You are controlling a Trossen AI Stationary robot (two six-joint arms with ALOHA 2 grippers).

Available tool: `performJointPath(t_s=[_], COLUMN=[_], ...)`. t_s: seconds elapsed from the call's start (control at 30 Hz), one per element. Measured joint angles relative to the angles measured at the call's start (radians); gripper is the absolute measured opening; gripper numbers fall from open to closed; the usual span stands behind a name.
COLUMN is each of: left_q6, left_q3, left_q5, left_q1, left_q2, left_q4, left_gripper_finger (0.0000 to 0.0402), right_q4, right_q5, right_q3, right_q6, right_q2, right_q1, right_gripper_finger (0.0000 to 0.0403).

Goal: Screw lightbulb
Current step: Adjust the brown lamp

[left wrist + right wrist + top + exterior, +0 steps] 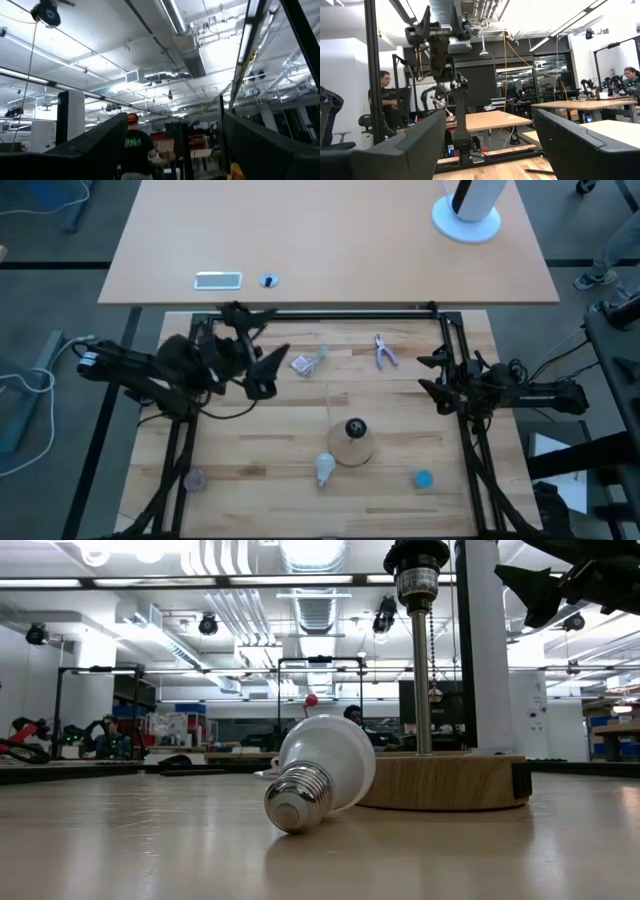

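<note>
The white lightbulb (323, 468) (320, 772) lies on its side on the wooden table, its screw base toward the near edge. Just beside it, to the right, stands the round wooden disc (357, 446) (440, 780) with a black socket (418, 568) on top of a metal stem. My left gripper (272, 370) (175, 150) is open and raised, pointing up over the table's left half, well away from the bulb. My right gripper (428, 375) (490, 145) is open at the table's right side. Nothing is between either pair of fingers.
A crumpled clear wrapper (308, 362) and a small pair of pliers (385, 352) lie at the far middle. A blue cap (423, 478) sits near right and a greyish disc (194, 478) near left. A black frame (330, 312) borders the table. People show in the room behind.
</note>
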Motion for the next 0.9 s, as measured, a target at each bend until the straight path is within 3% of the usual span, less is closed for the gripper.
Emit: performJointPath(t_s=[0.2, 0.47, 0.9], left_q6=[0.0, 0.0, 0.0], left_q3=[0.163, 0.281, 0.304], left_q5=[0.0, 0.0, 0.0], left_q1=[0.0, 0.0, 0.0], left_q2=[0.003, 0.003, 0.007], left_q4=[-0.085, -0.093, -0.101], left_gripper_finger=[0.0318, 0.0318, 0.0318], right_q4=[0.0, 0.0, -0.001], right_q5=[0.0, 0.0, 0.0], right_q3=[0.0, 0.0, 0.0], right_q6=[0.0, 0.0, 0.0], right_q2=[0.0, 0.0, 0.0], right_q1=[0.0, 0.0, 0.0], right_gripper_finger=[0.0309, 0.0303, 0.031])
